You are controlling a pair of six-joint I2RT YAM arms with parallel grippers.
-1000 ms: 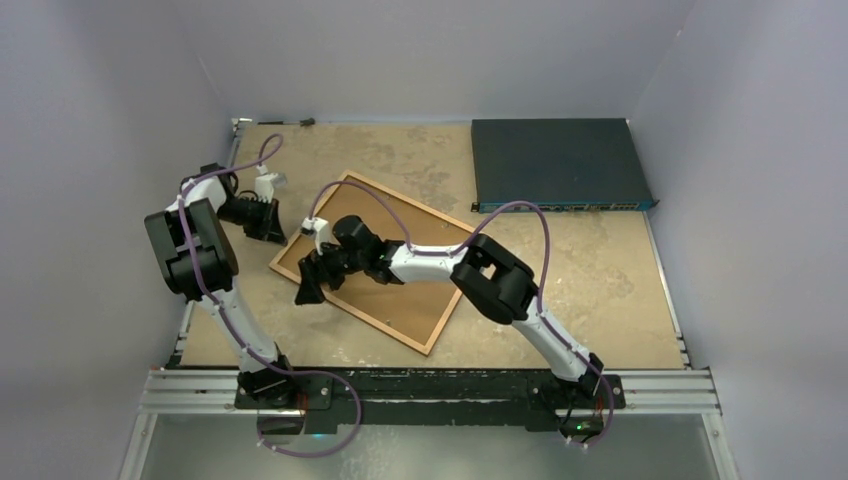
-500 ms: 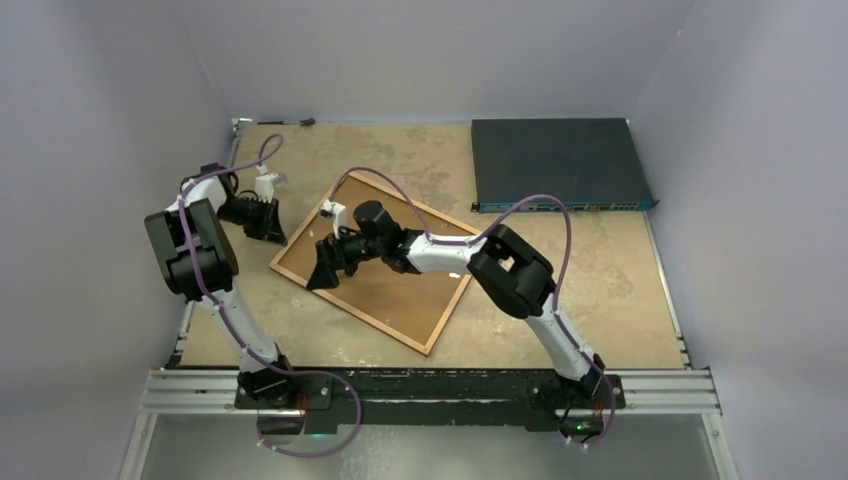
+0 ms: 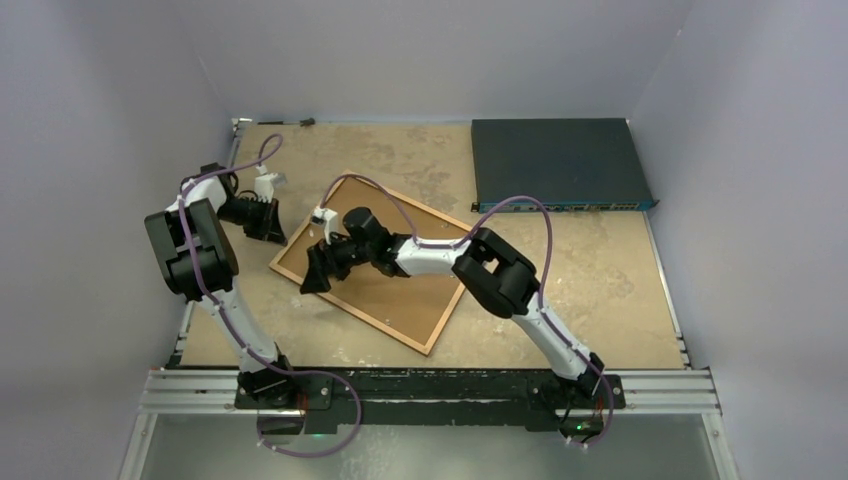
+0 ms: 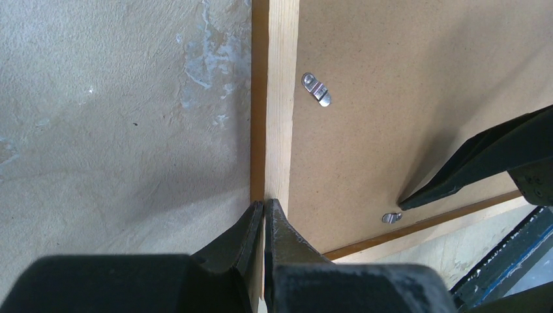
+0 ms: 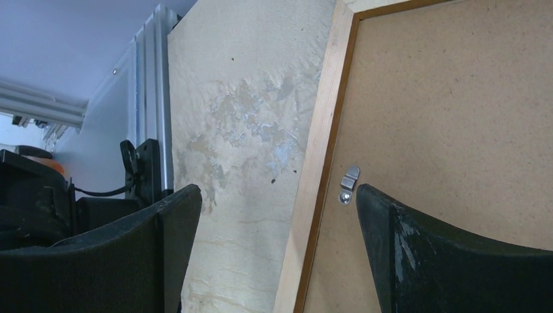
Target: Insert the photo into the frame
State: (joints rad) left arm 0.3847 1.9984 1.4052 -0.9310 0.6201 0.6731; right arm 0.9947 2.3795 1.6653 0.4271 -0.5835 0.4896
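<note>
Mottled worktop (image 3: 600, 290) carries the frame (image 3: 400, 305) face-down, centre-left: stiff, glass-fronted, probably safest gripped by its wooden rails. Left hand (image 4: 263, 208) pinched shut at its left rail; right hand (image 5: 277, 195) gapes empty above. No photo showing.

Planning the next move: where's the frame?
Top view: the frame lies back-up, left of centre, its left end under the open right gripper and beside the shut left gripper.

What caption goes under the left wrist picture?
Shut left hand at the edge of the face-down frame, backing clips showing.
</note>
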